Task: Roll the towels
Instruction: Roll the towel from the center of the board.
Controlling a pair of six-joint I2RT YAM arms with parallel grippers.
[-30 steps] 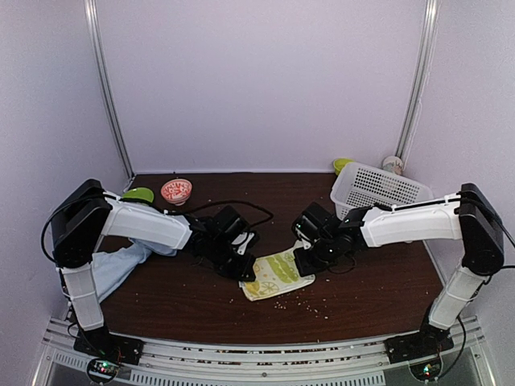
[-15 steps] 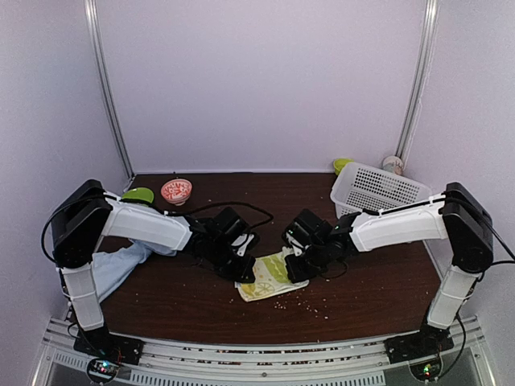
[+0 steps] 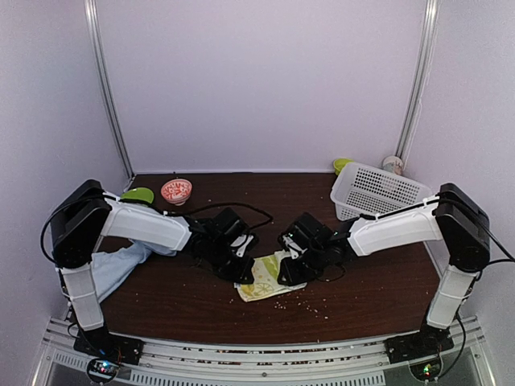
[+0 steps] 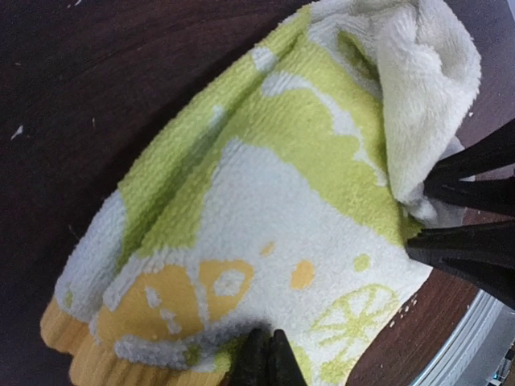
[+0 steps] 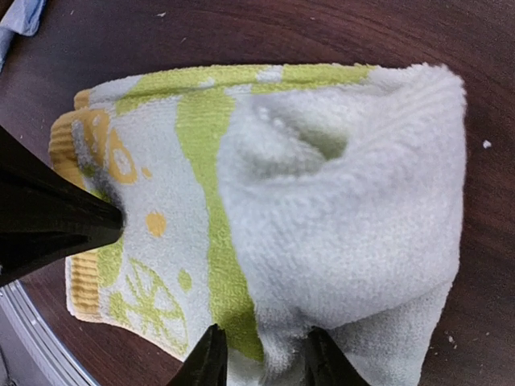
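Down at the far left, the pale blue towel [image 3: 113, 269] lies crumpled under the left arm, hanging partly over the table [image 3: 177, 301] edge. Behind it, near the back wall, sit a small green dish [image 3: 138, 195] and a red-patterned bowl [image 3: 176, 190], close to each other.

Toward the middle, the left fingers [image 4: 262, 358] are pressed together at the yellow-edged end of the patterned towel [image 3: 264, 281], pinching a thin bit of that end between the tips. This lime-green and cream towel lies on the table between the two arms, at about the centre and nearer the front edge than the back. Its left part lies flat, showing the lemon print and the ribbed yellow border. Its right part is lifted and doubled over onto itself, so the plain cream underside shows as a thick puffy fold.

Just right of that, the right fingers [image 3: 283, 273] are opening, letting go of the bunched cream fold between them; the cloth fills the gap. The two pairs of fingers point at each other across the towel, close but apart.

A few pale crumbs [image 3: 310, 304] dot the table in front. At the far right back stands a white basket [image 3: 378, 191].
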